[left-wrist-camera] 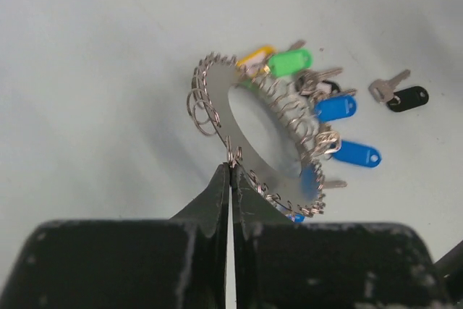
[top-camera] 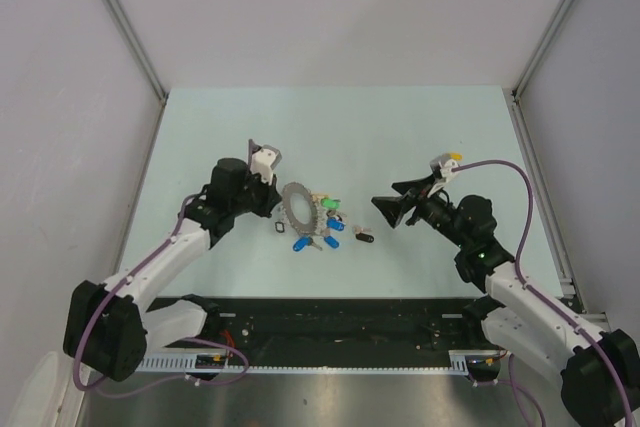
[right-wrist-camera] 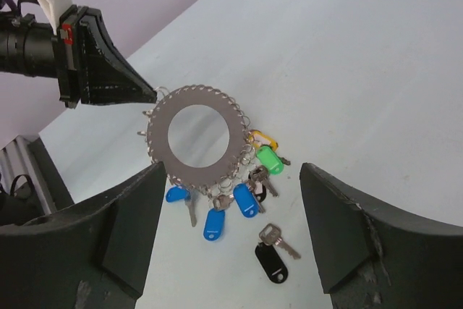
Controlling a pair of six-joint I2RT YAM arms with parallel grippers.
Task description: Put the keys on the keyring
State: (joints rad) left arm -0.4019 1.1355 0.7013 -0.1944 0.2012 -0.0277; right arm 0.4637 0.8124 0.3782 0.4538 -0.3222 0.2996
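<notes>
The keyring (top-camera: 297, 205) is a grey disc with a wide hole, edged with small wire rings (left-wrist-camera: 221, 99) (right-wrist-camera: 158, 135). Blue, green and yellow tags (right-wrist-camera: 262, 137) lie at its lower side on the table. My left gripper (left-wrist-camera: 231, 168) is shut on the disc's edge and holds it tilted up (top-camera: 279, 205). A black-tagged key (right-wrist-camera: 271, 260) lies loose on the table just right of the ring (top-camera: 364, 237) (left-wrist-camera: 405, 97). My right gripper (right-wrist-camera: 233, 170) is open and empty, above and right of that key (top-camera: 392, 203). I cannot tell whether the yellow-tagged key is loose.
The pale green table (top-camera: 400, 137) is walled by white panels on the left, back and right. A black and metal rail (top-camera: 330, 332) runs along the near edge between the arm bases.
</notes>
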